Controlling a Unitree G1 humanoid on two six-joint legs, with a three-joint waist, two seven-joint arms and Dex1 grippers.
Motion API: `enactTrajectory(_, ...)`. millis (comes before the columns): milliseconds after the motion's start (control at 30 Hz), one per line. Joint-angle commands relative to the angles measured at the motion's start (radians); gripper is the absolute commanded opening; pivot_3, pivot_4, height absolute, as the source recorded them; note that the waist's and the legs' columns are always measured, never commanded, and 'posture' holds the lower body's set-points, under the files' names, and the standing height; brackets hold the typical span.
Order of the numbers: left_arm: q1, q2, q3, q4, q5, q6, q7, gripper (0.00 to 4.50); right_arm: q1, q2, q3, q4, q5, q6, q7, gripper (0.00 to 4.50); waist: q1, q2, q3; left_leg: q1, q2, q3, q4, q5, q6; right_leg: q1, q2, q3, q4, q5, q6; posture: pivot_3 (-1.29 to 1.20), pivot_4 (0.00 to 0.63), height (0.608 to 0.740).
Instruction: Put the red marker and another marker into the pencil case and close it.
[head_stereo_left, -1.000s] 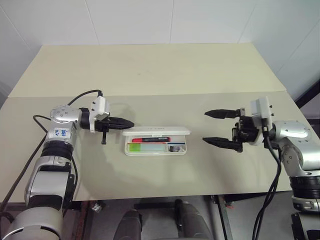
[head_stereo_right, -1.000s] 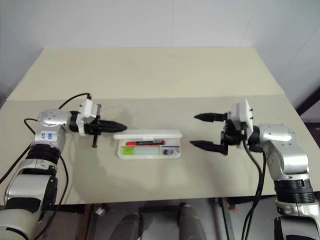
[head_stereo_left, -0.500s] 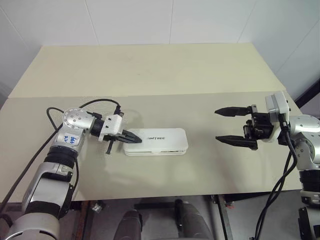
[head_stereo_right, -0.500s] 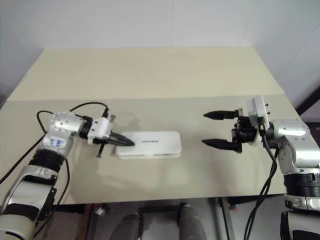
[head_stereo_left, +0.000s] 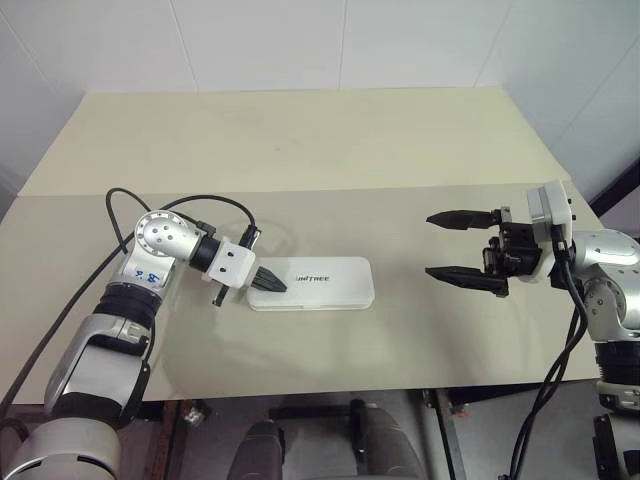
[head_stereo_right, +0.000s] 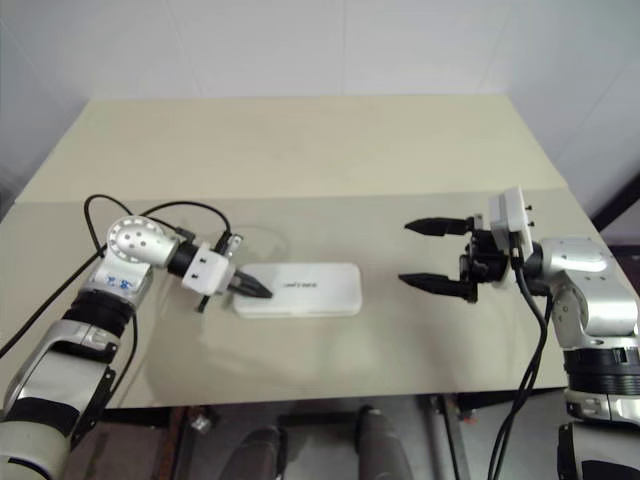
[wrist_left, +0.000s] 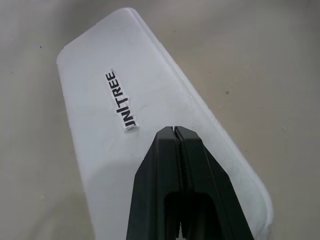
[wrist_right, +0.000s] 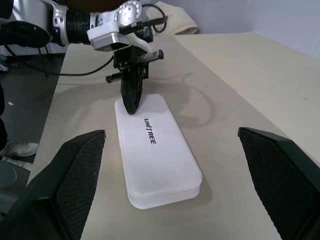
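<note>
Case (head_stereo_left: 312, 284) lies shut on the table (head_stereo_left: 300, 150), lid down; contents hidden, so markers cannot be confirmed. Left gripper (head_stereo_left: 276, 285), fingers pressed together, rests its tips on the lid's left end. Right gripper (head_stereo_left: 458, 245) stands spread, well apart.

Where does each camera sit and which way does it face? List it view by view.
Left and right eye views: on the head, looking forward and down at the table; both arms show.
Left wrist view: along the shut left gripper, tips over the pencil case lid.
Right wrist view: between the open right gripper fingers, toward the case and left gripper.
Shared by all: the closed case.
</note>
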Motion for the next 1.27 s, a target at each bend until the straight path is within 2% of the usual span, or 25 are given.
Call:
enactTrajectory(33, 0.007, -0.006, -0.003, 0.037, 0.032, 0.019, -0.014, 0.07, -0.023, 0.005, -0.016, -0.028, 0.008, -0.008, -0.006, 4.50, -0.001, 0.001, -0.001, 0.000, 0.000, 0.000, 0.000, 0.000, 0.000, 0.000, 0.000, 0.000, 0.000, -0.001, -0.001, 0.00, 0.150, 0.740)
enactTrajectory(200, 0.018, -0.030, 0.088, -0.002, -0.037, 0.122, 0.070, 0.07, -0.024, 0.004, -0.017, -0.031, 0.006, -0.008, -0.011, 4.50, 0.001, 0.001, 0.000, 0.000, 0.000, 0.000, 0.001, 0.001, 0.002, 0.000, 0.000, 0.000, 0.001, -0.001, -0.004, 0.00, 0.150, 0.740)
enactTrajectory(333, 0.078, -0.044, 0.207, -0.100, -0.166, 0.219, 0.112, 0.07, -0.021, 0.006, -0.017, -0.032, 0.003, -0.010, -0.015, 4.50, -0.002, 0.001, 0.000, -0.001, 0.000, 0.000, 0.000, 0.001, 0.002, -0.001, 0.000, 0.000, 0.001, 0.002, 0.001, 0.00, 0.150, 0.740)
enactTrajectory(500, 0.181, 0.002, 0.307, -0.237, -0.304, 0.436, 0.079, 0.07, -0.024, 0.008, -0.014, -0.018, -0.013, -0.023, -0.019, 4.50, -0.001, 0.001, 0.000, -0.001, 0.000, 0.000, -0.002, 0.001, 0.003, -0.004, 0.000, 0.000, 0.003, 0.002, 0.002, 0.00, 0.150, 0.740)
enactTrajectory(767, 0.279, 0.024, 0.446, -0.388, -0.451, 0.623, 0.087, 2.67, -0.024, 0.008, -0.025, -0.001, -0.025, -0.049, -0.027, 4.50, 0.002, 0.001, 0.000, -0.002, 0.000, 0.000, -0.001, 0.001, 0.003, -0.003, 0.000, -0.001, 0.001, 0.001, 0.001, 0.00, 0.150, 0.740)
enactTrajectory(933, 0.332, 0.038, 0.499, -0.444, -0.486, 0.686, 0.083, 4.36, -0.011, 0.010, -0.038, -0.015, -0.028, -0.056, -0.053, 4.50, -0.001, 0.001, 0.000, -0.001, 0.000, 0.000, -0.001, 0.001, 0.003, -0.002, 0.000, -0.001, 0.000, 0.001, 0.001, 0.00, 0.150, 0.740)
enactTrajectory(1100, 0.336, 0.057, 0.526, -0.449, -0.489, 0.713, 0.082, 4.47, 0.038, -0.002, -0.059, -0.062, -0.001, -0.040, -0.062, 4.50, -0.001, 0.001, 0.000, -0.001, 0.000, 0.000, -0.001, 0.001, 0.003, -0.002, 0.000, -0.001, 0.000, 0.001, 0.000, 0.00, 0.150, 0.740)
enactTrajectory(1267, 0.311, 0.044, 0.554, -0.430, -0.480, 0.657, 0.079, 4.47, 0.054, 0.006, -0.074, -0.067, 0.006, -0.042, -0.074, 4.50, -0.001, 0.001, 0.000, -0.002, 0.000, 0.000, -0.001, 0.001, 0.003, -0.002, 0.000, -0.001, -0.001, -0.001, -0.003, 0.00, 0.150, 0.740)
